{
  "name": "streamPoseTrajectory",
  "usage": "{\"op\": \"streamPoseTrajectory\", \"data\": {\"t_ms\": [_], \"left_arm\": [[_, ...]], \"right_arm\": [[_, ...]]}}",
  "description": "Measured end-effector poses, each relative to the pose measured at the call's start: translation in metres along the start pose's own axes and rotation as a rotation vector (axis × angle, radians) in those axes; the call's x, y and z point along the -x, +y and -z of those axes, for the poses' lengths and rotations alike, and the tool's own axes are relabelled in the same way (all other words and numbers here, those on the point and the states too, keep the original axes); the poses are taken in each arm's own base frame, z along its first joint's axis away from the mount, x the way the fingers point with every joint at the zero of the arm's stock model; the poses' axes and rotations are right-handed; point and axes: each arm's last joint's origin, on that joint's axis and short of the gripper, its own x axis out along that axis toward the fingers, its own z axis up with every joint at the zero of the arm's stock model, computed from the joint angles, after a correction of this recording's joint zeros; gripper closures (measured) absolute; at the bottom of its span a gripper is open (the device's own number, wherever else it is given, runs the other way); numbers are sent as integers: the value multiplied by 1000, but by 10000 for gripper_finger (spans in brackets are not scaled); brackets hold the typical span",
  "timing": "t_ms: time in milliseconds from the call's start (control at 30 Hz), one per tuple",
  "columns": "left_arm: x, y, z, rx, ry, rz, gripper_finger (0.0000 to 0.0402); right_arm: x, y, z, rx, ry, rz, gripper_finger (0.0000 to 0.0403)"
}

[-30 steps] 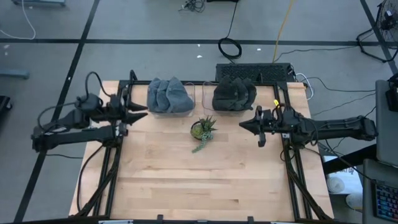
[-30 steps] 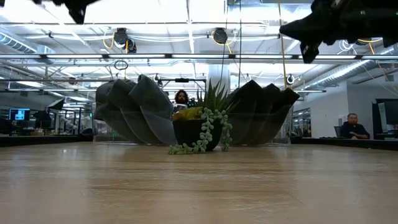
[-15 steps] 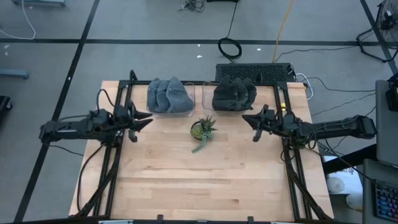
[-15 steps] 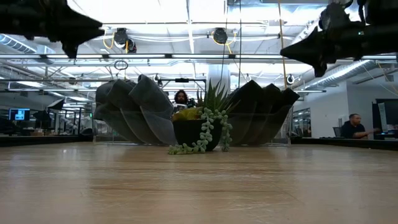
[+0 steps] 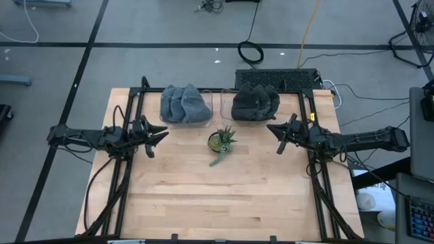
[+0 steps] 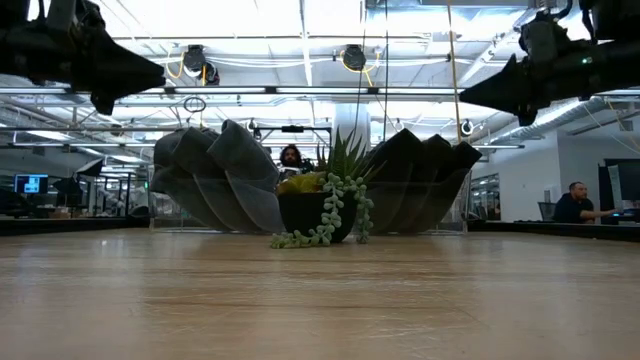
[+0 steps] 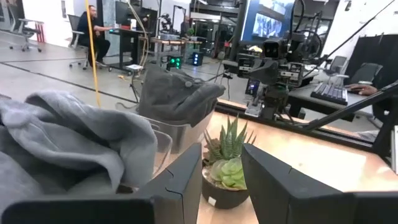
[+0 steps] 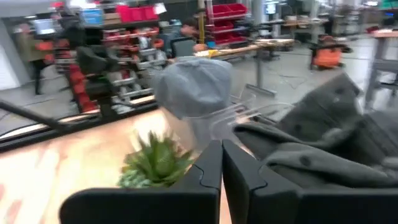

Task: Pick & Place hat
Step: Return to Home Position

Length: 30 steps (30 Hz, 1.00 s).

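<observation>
We list black fabric caps (image 5: pixel 255 103) in clear plastic bin (image 5: pixel 226 105), one o'clock from potted succulent (image 5: pixel 221 141); left gripper (image 5: pixel 161 131) at nine, fingers parted; right gripper (image 5: pixel 270 129) at three, closed.

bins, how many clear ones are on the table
2. The left bin sits at the back edge of the table, full of grey caps; the right bin stands beside it, full of darker caps. None seems hidden.

Upper centre: slate-grey fabric caps (image 5: pixel 184 104), left; charcoal fabric caps (image 5: pixel 255 103), right. Centre: green succulent plant (image 5: pixel 222 140) on pale grained wooden tabletop (image 5: pixel 224 196).
</observation>
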Motion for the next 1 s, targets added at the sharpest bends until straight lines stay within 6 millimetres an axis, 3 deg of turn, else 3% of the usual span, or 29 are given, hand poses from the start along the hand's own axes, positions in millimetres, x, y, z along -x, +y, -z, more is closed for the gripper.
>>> {"op": "streamPoseTrajectory", "data": {"t_ms": [300, 433, 533, 800, 1000], "left_arm": [[-4, 2, 27, 32, -60, 14, 282], [-4, 3, 26, 28, -70, -27, 282], [-4, 4, 26, 48, -75, -53, 282], [-4, 3, 26, 13, -72, -49, 282], [-4, 3, 26, -26, -71, -49, 282]], "right_arm": [[6, 0, 7, 28, 50, -133, 403], [8, -1, 22, 11, -29, -224, 403], [10, 0, 13, -22, -142, -243, 403], [9, -2, 17, 25, -107, -196, 403], [8, -8, 33, -18, 48, -71, 403]]}}
